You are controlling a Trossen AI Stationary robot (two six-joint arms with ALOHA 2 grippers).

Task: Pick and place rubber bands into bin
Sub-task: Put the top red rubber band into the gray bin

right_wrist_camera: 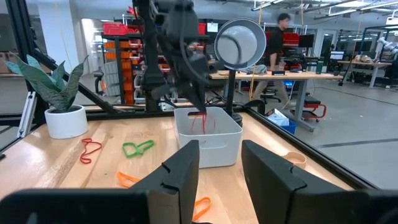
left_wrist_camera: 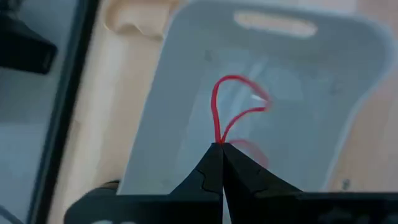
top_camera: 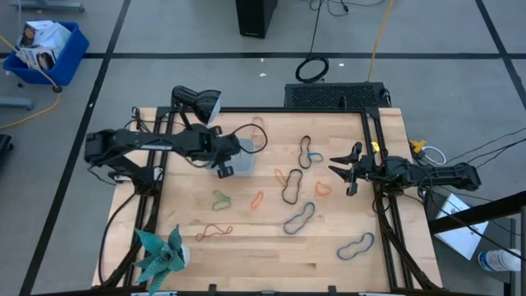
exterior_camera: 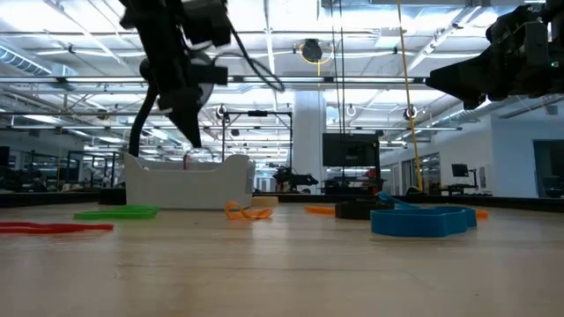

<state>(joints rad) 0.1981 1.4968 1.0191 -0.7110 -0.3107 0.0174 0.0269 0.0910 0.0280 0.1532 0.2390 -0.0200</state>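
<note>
Small shallow rectangular translucent grey-blue plastic bin (top_camera: 240,161) sits upright on the left-centre of the table, toward the far side. Thin red rubber band loop (left_wrist_camera: 233,109) hangs over its inside, pinched at one end. Other floppy bands lie flat on the wood to the right and nearer: green loop (top_camera: 221,197), three orange loops (top_camera: 257,198), red loop (top_camera: 214,233), two black loops (top_camera: 292,187), three blue loops (top_camera: 299,217) (top_camera: 356,246). Tan band (top_camera: 257,125) lies just beyond the bin.
</note>
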